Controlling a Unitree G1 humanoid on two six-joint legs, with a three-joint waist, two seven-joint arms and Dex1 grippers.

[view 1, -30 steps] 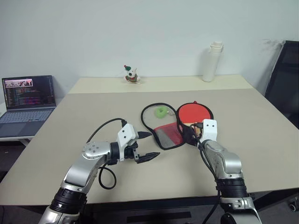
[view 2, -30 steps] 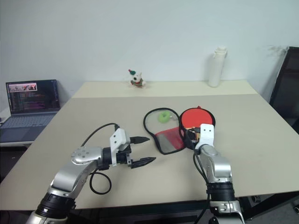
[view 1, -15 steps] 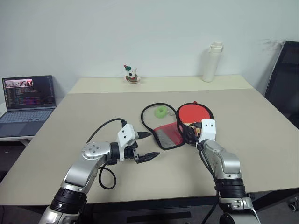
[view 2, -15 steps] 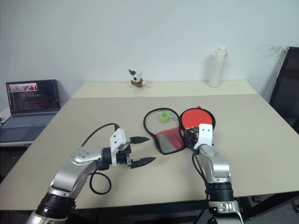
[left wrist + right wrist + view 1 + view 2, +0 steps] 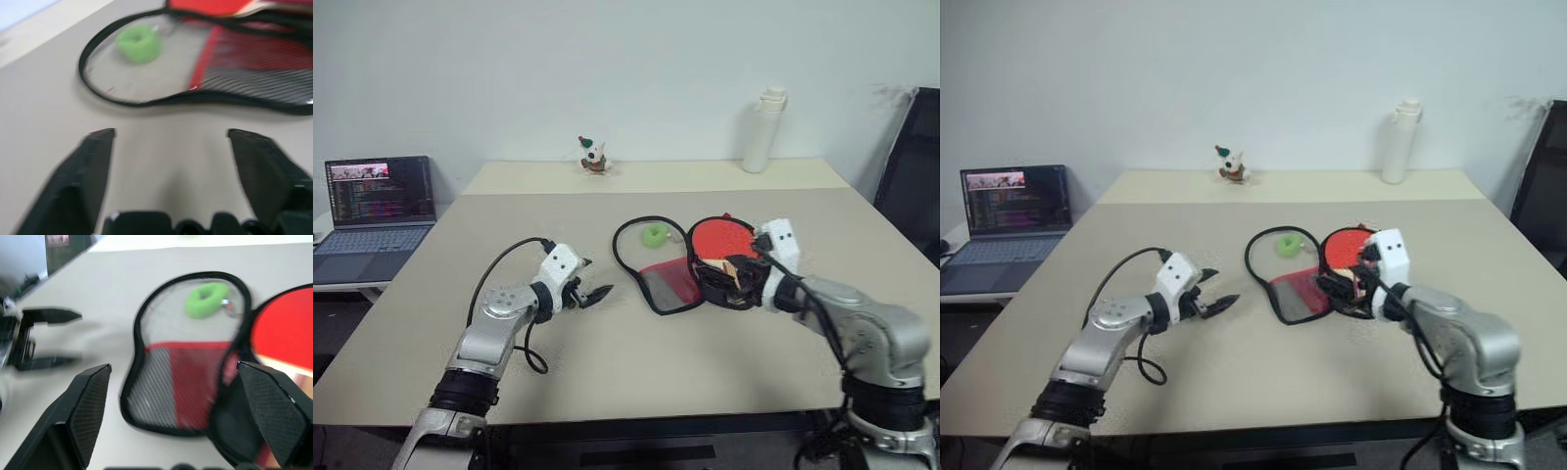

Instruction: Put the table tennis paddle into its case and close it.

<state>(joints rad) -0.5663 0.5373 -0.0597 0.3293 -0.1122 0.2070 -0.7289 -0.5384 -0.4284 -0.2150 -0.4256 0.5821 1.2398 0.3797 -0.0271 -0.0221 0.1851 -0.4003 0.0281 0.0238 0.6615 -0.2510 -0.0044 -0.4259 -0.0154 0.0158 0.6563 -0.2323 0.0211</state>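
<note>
The table tennis paddle [image 5: 720,238] lies on the table with its red face up, resting on the right half of the case; its handle end is hidden behind my right gripper. The case [image 5: 664,284] lies unzipped and spread flat: a black-edged flap with red and grey mesh, with the green pull tag [image 5: 654,234] inside the loop. My right gripper [image 5: 731,272] hovers open over the paddle's handle end, pointing left. My left gripper [image 5: 594,284] is open and empty, a short way left of the case flap [image 5: 244,63] and aimed at it.
A white bottle [image 5: 762,129] and a small toy figure [image 5: 594,157] stand on the far table. A laptop [image 5: 377,201] sits on a side desk at the left. A black chair [image 5: 911,176] stands at the right edge.
My right arm has lifted and swung out to the right, and its gripper has opened over the paddle's handle end. My left gripper has moved forward and left, its fingers a little narrower.
</note>
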